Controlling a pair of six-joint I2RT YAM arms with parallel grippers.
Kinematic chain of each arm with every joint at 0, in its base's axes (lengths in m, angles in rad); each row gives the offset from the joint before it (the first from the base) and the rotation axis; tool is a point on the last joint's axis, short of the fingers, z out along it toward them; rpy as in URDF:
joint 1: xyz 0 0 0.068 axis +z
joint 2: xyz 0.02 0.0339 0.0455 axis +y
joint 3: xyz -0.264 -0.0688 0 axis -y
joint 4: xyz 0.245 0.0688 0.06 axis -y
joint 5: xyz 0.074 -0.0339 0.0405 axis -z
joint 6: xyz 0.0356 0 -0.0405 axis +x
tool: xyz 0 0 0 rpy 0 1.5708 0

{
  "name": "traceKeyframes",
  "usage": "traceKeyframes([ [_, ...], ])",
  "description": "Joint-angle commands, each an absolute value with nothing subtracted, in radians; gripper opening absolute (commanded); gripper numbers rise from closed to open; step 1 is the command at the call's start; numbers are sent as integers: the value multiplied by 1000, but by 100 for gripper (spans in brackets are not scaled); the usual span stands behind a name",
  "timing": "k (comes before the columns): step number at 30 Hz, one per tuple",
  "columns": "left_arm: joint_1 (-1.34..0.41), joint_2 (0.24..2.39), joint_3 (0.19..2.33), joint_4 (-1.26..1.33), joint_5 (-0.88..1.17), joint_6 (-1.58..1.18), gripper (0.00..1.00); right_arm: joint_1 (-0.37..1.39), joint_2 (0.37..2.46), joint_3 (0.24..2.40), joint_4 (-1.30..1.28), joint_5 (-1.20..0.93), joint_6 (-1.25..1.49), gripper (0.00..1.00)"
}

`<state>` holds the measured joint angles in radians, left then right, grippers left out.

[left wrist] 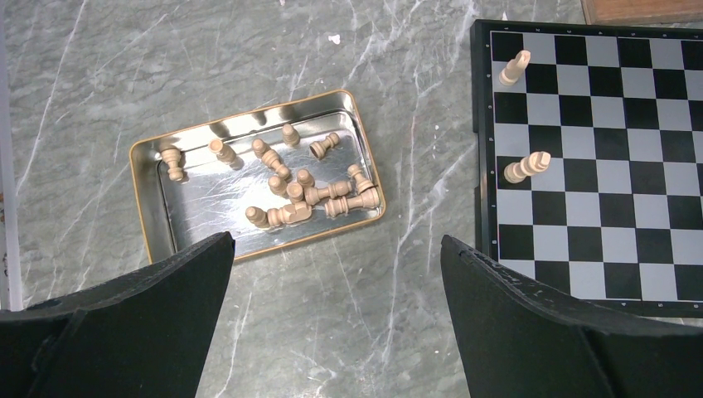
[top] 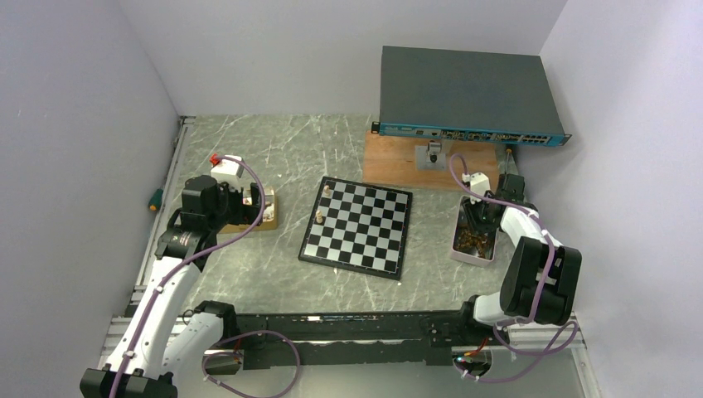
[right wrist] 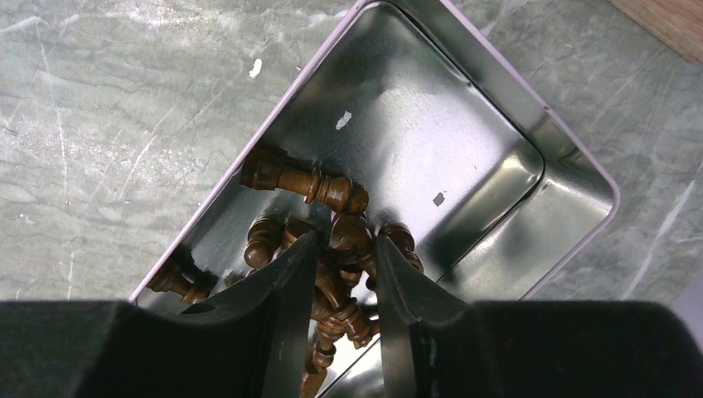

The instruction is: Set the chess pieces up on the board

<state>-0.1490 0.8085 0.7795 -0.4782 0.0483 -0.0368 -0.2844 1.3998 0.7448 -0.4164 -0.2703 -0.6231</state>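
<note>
The black and silvery-white board (top: 356,225) lies mid-table and shows at the right of the left wrist view (left wrist: 597,207). Two light tan pieces stand on its left side (left wrist: 514,68) (left wrist: 526,168). Several more light pieces (left wrist: 290,195) lie in a gold-rimmed tin (left wrist: 157,207). My left gripper (left wrist: 336,245) is open and empty, above that tin. My right gripper (right wrist: 346,245) is down in a pink-rimmed tin (right wrist: 572,166), its jaws narrowed on a dark brown piece (right wrist: 352,236) in a heap of several dark pieces.
A brown wooden plank (top: 427,162) lies behind the board, with a dark network switch (top: 468,95) over it. The gold-rimmed tin (top: 267,217) is left of the board and the pink-rimmed tin (top: 474,249) is right of it. Walls close in on both sides.
</note>
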Motion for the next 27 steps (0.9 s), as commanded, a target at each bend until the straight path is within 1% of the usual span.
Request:
traceKeyframes([
  [1,-143,799,781,-450,63,-19,100,-281,1410,758,-386,-274,-620,31],
  [12,-143,799,781,-450,64,-18,100,-282,1379,752,-386,-266,-631,11],
  [16,-142,799,781,-450,64,-18,100,-282,1346,747,-395,-243,-645,8],
  [27,-143,798,781,-451,66,-18,100,-283,1294,758,-454,-252,-673,7],
])
